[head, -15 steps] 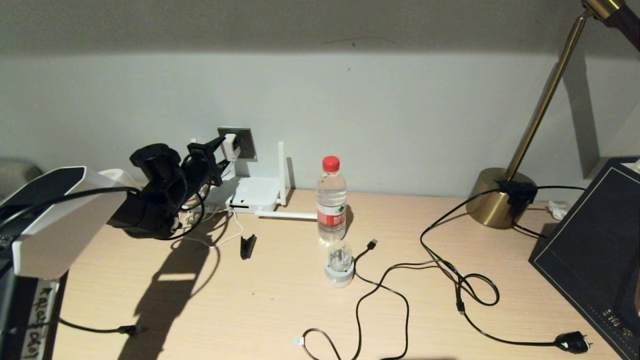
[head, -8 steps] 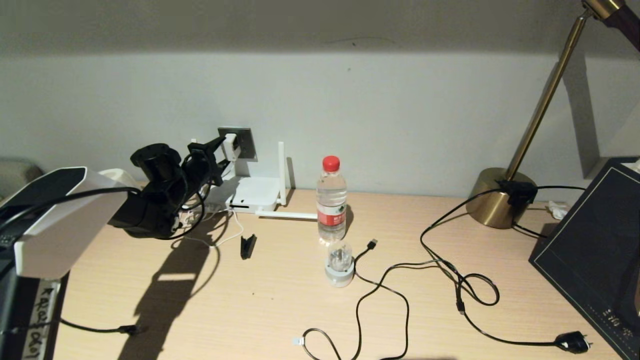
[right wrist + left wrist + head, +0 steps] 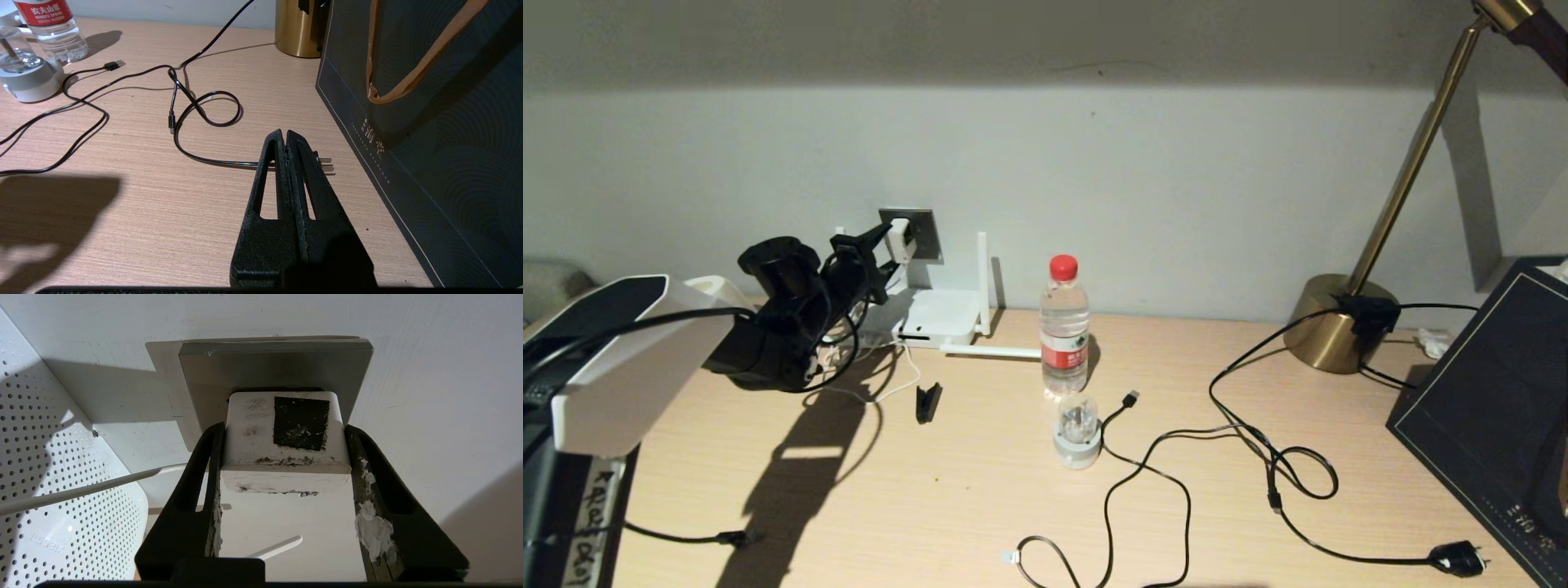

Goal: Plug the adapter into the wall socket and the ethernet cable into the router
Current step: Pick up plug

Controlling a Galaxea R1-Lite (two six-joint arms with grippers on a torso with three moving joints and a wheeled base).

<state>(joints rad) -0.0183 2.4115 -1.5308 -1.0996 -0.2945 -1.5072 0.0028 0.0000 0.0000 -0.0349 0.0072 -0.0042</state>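
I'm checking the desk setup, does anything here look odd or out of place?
One router antenna lies flat on the desk while another stands upright. White residue is smeared inside the left pincer, which grips the adapter at the wall socket.

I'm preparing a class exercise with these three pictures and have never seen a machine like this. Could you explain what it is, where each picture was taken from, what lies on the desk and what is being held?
It is a two-armed robot. One picture looks down from a camera on its head; the other two come from cameras on its wrists, behind the fingers.

The left gripper is at the wall, its fingers clamped on the adapter, a small white power block pressed up against the grey wall socket. The right gripper is shut and empty, parked above the desk beside a dark bag.

On the desk lie the white router with stick antennas, a water bottle, a brass lamp, and black cables, including the ethernet cable, not yet plugged in.
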